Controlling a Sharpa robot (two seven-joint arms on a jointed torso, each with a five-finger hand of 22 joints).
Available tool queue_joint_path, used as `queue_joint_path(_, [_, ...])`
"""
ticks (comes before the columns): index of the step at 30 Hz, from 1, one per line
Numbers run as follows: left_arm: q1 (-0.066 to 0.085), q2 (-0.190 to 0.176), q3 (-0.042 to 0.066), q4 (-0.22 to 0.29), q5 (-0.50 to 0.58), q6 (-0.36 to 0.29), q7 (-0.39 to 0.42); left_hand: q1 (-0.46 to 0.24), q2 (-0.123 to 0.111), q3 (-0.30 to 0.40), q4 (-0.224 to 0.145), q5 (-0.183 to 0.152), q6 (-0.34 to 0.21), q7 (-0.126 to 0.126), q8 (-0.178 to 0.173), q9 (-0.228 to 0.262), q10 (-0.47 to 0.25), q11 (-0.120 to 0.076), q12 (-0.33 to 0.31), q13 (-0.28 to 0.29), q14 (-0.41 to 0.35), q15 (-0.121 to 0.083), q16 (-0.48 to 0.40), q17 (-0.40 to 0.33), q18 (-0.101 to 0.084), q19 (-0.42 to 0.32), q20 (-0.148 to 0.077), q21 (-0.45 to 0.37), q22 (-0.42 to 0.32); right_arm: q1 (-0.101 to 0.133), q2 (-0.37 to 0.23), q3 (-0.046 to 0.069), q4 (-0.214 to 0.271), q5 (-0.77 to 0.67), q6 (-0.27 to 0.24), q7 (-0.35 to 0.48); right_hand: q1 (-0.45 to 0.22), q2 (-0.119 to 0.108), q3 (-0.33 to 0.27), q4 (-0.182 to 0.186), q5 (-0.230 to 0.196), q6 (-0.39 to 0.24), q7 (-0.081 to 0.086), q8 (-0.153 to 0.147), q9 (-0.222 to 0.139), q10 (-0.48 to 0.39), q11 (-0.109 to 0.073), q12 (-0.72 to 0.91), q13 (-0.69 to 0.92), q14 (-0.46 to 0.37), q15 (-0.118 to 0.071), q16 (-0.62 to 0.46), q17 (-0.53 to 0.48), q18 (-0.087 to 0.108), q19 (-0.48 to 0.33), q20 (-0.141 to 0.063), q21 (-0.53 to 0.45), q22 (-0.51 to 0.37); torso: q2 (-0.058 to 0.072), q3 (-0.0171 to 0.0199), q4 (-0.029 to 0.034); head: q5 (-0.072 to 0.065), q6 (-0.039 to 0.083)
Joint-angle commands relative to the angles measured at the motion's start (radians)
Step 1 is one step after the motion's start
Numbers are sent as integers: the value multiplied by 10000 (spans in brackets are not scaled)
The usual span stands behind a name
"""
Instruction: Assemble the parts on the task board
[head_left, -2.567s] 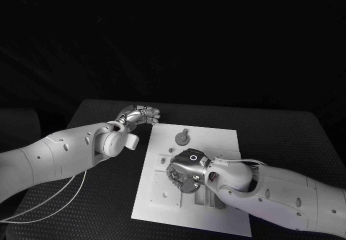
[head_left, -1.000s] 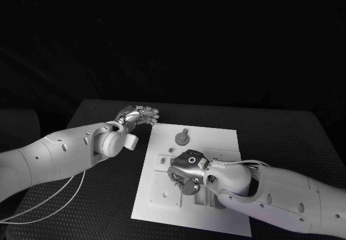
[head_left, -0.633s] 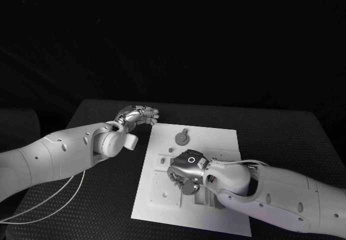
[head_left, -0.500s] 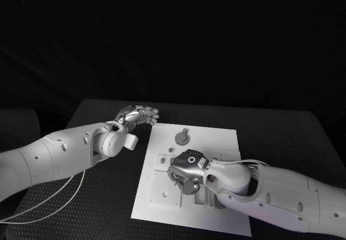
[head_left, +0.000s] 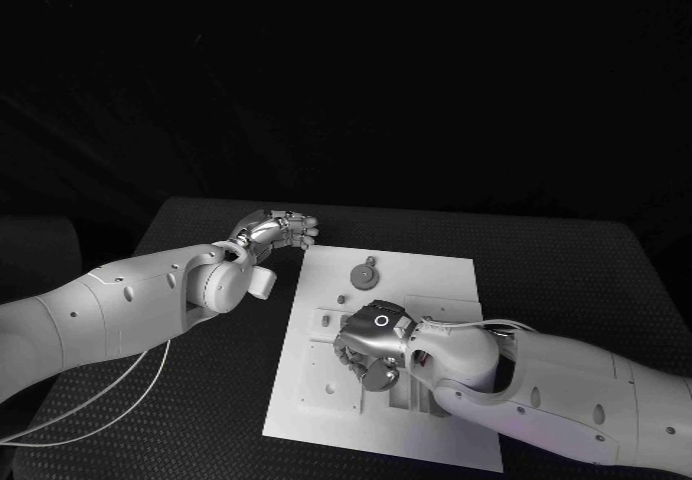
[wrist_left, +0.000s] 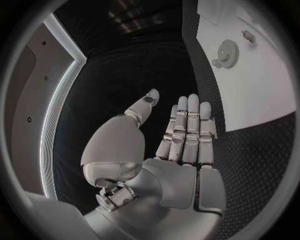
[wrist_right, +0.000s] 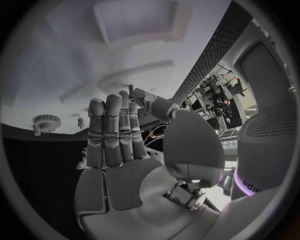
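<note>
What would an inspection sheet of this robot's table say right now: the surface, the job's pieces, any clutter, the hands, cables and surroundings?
Surface: black table, textured top.
Job's things: white task board lies mid-table; a round gear-like part sits near its far end, with a small peg-like part nearer the robot.
Clutter: nothing seen.
Hands: left hand is off the board beside its far left corner, fingers straight in the left wrist view, holding nothing. Right hand is over the board's middle; whether it holds a part cannot be told.
Cables: thin pale cables hang under the left arm.
Surroundings: dark.
</note>
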Motion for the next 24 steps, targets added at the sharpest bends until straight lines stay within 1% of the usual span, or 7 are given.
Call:
queue_joint_path(1, [12, 11, 9, 26, 47, 26, 50, -67, -19, 41, 15, 11, -8, 60, 38, -10, -5, 61, -45, -9, -42, 6, -39, 19, 90, -16, 55, -61, 11, -7, 18, -5, 1, 9, 214, 83, 60, -16, 43, 18, 65, 73, -21, 29, 8, 53, 22, 7, 18, 9, -41, 51, 12, 388, 17, -55, 56, 183, 5, 5, 15, 1, -9])
queue_joint_path(7, [12, 11, 9, 30, 47, 31, 52, -69, -18, 42, 16, 12, -9, 60, 40, -11, -6, 61, -45, -11, -42, 7, -44, 25, 91, -15, 55, -64, 13, -7, 39, -21, -18, 12, 243, 88, 53, -13, 41, 17, 72, 73, -21, 27, 11, 53, 21, 5, 22, 8, -41, 53, 12, 388, 17, -56, 59, 183, -2, 2, -1, 8, -22])
queue_joint_path(20, [12, 9, 9, 36, 48, 36, 49, -70, -20, 44, 18, 12, -13, 61, 42, -15, -7, 62, -46, -13, -41, 8, -55, 39, 92, -14, 57, -71, 17, -7, 134, -80, -69, -105, 341, 15, 43, -7, 40, 11, 85, 72, -21, 21, 19, 53, 21, -2, 34, 5, -42, 60, 10, 388, 13, -58, 66, 181, -3, -5, 8, 8, -21])
queue_joint_path(21, [12, 9, 9, 36, 48, 37, 50, -69, -20, 44, 18, 12, -13, 61, 42, -15, -7, 61, -46, -14, -41, 8, -57, 40, 92, -14, 57, -72, 17, -7, 140, -94, -71, -105, 358, 11, 42, -7, 40, 11, 86, 72, -21, 21, 20, 53, 21, -2, 35, 5, -42, 60, 10, 388, 13, -59, 66, 181, -3, -5, 8, 8, -21])
queue_joint_path(24, [12, 11, 9, 37, 48, 37, 49, -68, -20, 45, 18, 12, -14, 61, 43, -16, -7, 62, -46, -14, -41, 8, -59, 44, 93, -14, 57, -74, 18, -7, 164, -192, -84, -104, 432, 26, 40, -7, 40, 10, 91, 72, -21, 20, 21, 53, 21, -4, 37, 5, -42, 62, 10, 388, 12, -59, 68, 180, -3, -5, 5, 9, -24])
